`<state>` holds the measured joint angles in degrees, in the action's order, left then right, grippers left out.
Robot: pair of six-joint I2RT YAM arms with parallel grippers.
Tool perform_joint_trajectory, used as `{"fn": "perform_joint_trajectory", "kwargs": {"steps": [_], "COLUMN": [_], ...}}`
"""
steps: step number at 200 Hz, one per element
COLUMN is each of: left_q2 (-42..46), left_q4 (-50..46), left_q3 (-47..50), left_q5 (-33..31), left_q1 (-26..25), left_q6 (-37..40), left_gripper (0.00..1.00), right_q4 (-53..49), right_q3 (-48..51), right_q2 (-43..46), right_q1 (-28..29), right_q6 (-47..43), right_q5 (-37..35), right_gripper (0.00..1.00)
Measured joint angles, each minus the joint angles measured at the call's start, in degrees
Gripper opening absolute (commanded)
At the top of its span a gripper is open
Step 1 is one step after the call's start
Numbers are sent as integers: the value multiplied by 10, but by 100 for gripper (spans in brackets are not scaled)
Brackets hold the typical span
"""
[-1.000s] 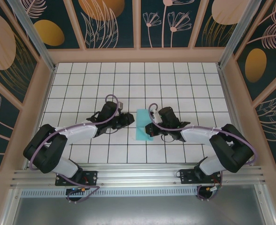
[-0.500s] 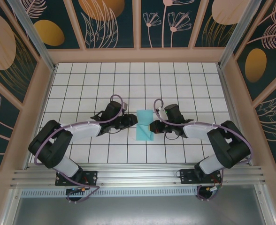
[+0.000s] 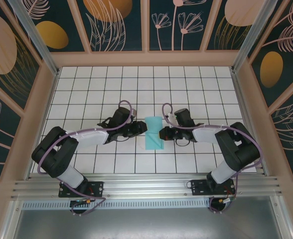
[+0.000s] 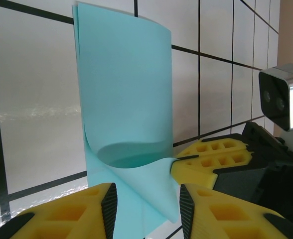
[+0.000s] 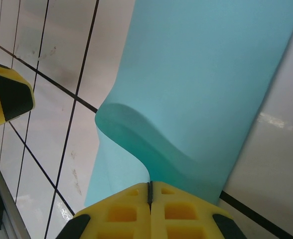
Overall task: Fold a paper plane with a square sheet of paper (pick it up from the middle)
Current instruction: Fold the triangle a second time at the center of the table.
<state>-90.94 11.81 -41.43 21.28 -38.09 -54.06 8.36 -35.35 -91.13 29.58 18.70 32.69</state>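
Note:
The square sheet of paper [image 3: 152,133] lies folded in half on the white tiled table, a light turquoise strip between the two grippers. My right gripper [image 3: 162,133] is shut on the free edge of the upper layer [image 5: 151,149] and lifts it into a curl. In the left wrist view the paper [image 4: 126,99] bulges up where the right gripper's yellow fingers [image 4: 211,160] pinch it. My left gripper [image 4: 148,209] stands open at the paper's left edge, its pads either side of the lower corner without pressing it. In the top view the left gripper [image 3: 142,128] sits just left of the strip.
The white tiled table [image 3: 86,94] is walled by a wooden frame with patterned panels [image 3: 146,25]. The right wrist's camera [image 4: 282,98] hangs close to the left gripper. One left finger [image 5: 9,97] shows at the edge of the right wrist view.
Both arms have shifted, and their wrists have come in lower and closer beside the paper. The right gripper has stayed shut at the paper's right edge.

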Motion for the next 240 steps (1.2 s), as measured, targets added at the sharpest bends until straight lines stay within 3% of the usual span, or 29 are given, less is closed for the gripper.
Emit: {"fn": "perform_joint_trajectory", "kwargs": {"steps": [240], "left_q2": [-20], "left_q4": [0], "left_q3": [-10], "left_q5": [8], "left_q1": [-3], "left_q6": [9], "left_gripper": [41], "right_q4": [-28], "right_q3": [-30], "right_q2": [-35], "right_q1": [-19], "right_q6": [-38], "right_q5": [4], "right_gripper": [0]}}
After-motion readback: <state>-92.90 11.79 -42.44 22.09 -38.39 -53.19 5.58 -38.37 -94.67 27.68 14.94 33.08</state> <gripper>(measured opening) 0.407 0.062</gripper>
